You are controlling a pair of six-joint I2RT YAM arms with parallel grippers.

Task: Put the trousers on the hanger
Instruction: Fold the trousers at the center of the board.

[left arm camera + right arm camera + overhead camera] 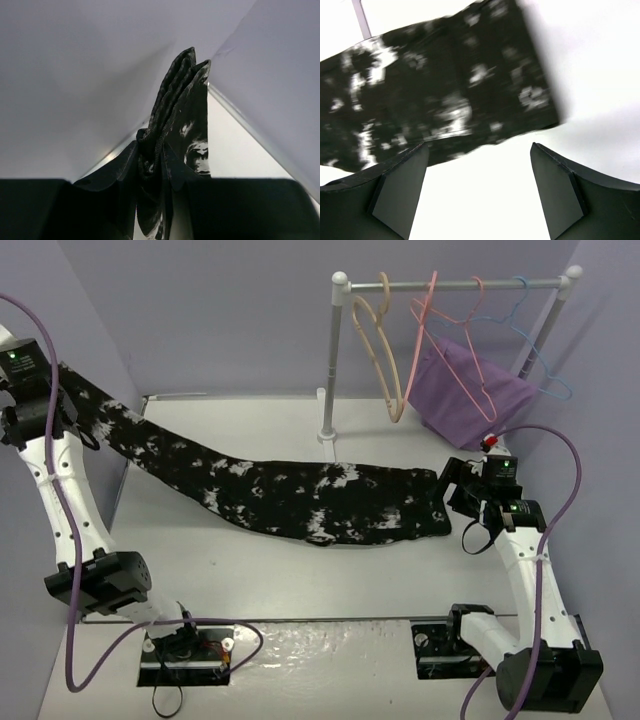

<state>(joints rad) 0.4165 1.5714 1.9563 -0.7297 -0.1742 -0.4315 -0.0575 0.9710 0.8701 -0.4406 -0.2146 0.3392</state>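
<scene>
We judge the trousers (300, 495), clamped only by the left gripper (155, 200) at upper left, may slip free while the right gripper (479, 150) gapes.

Biggest thing in the way is the trousers (300, 495): a long band stretched from the left hand (159, 200) up at 10 o'clock, sloping down to 3 o'clock, where the end lies flat. The counter (300, 580) is bare and wide at 6 o'clock, between the two arms. There's another bare wedge at 12, behind the band, ending at the rack post (333, 360) at 1. From 1 to 2 it's crowded: the hanger (378, 350), pink hangers (440, 320), a blue hanger (545, 370) and a purple cloth (470, 390) all hang off the rail. The right hand (477, 170) sits spread apart at 3, just off the trousers' end, with bare counter between its fingers. Walls are close at 9 and 3.
</scene>
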